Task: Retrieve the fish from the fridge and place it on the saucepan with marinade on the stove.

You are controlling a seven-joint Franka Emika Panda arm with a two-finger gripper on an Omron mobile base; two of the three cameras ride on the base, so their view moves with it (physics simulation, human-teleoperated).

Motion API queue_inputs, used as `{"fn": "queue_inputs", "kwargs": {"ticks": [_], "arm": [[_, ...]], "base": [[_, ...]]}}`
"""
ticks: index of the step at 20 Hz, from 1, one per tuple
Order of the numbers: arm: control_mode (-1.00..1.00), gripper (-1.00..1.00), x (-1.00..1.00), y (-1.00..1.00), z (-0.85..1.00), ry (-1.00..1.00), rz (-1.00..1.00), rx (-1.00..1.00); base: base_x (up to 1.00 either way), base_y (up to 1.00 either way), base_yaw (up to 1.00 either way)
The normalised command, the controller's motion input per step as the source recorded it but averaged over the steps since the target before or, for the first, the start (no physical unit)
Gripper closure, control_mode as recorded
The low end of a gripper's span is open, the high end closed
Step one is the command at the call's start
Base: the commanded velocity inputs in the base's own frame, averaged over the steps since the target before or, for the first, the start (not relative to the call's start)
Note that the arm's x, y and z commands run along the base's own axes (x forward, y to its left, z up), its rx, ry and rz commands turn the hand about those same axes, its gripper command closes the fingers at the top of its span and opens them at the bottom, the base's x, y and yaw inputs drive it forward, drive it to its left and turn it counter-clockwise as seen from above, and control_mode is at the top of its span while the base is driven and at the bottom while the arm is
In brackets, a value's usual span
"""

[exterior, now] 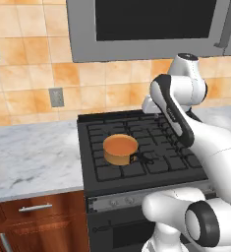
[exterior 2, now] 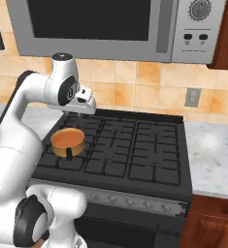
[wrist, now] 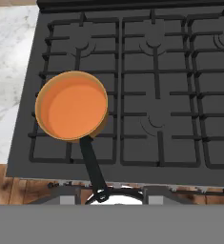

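Hand view: saucepan (wrist: 71, 106) lies below the pincer.

In the left base view the arm (exterior: 186, 123) covers the stove's (exterior: 136, 147) right rear corner. The microwave (exterior 2: 110, 24) is cut by the top edge. The saucepan's (wrist: 71, 106) handle end meets the hand view's bottom band. The stove knobs (exterior 2: 135, 203) are too small to read.

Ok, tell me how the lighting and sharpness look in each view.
Left base view: even, flat light, soft focus, the pan casts almost no shadow on the stove. Right base view: a pale glare patch on the marble counter, the microwave door dull and dark. Hand view: sharpest, grates crisp, the orange filling smooth without highlights.
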Motion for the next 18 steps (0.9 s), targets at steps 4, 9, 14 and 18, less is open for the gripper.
{"fn": "queue_inputs", "kwargs": {"ticks": [4,9,14,18], "arm": [[1.0,-1.0,-0.01,0.0,0.0,0.0,0.0,0.0],[1.0,-1.0,0.0,0.0,0.0,0.0,0.0,0.0],[1.0,-1.0,0.0,0.0,0.0,0.0,0.0,0.0],[1.0,-1.0,0.0,0.0,0.0,0.0,0.0,0.0]], "base": [[-0.29,0.0,0.0],[-0.54,0.35,0.11],[-0.68,0.73,0.35],[-0.48,0.83,0.39]]}}
